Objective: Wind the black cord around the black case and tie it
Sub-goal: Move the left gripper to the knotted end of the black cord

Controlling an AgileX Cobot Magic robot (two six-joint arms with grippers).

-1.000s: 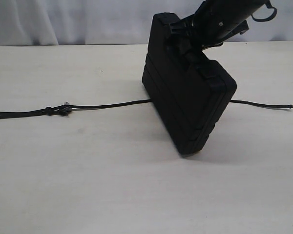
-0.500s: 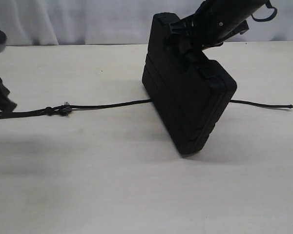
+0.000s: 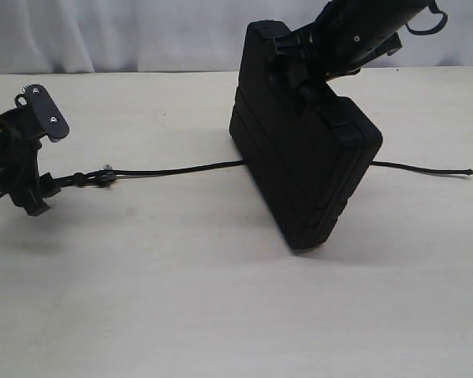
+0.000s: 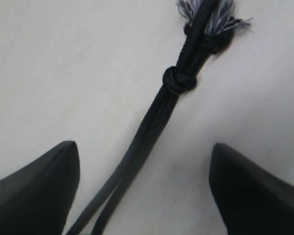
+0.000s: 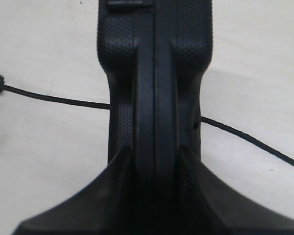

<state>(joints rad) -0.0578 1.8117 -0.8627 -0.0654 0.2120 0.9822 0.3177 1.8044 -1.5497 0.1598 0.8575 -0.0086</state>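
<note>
As wrist views show, left gripper (image 4: 143, 152) gapes astride black cord (image 4: 179, 81); right gripper (image 5: 154, 159) clamps black case (image 5: 154, 49).

From where I stand the robot is black all over. The left gripper (image 3: 41, 156) is boxy and matte, its flat plates dotted with small bright screw heads (image 3: 54, 120). Its fingers (image 4: 36, 196) are smooth and taper to rounded tips. The right arm (image 3: 361, 30) is thick and slightly glossy, with a thin black cable (image 3: 427, 21) looped off it. Its fingers (image 5: 83, 210) are broad and plain.
</note>
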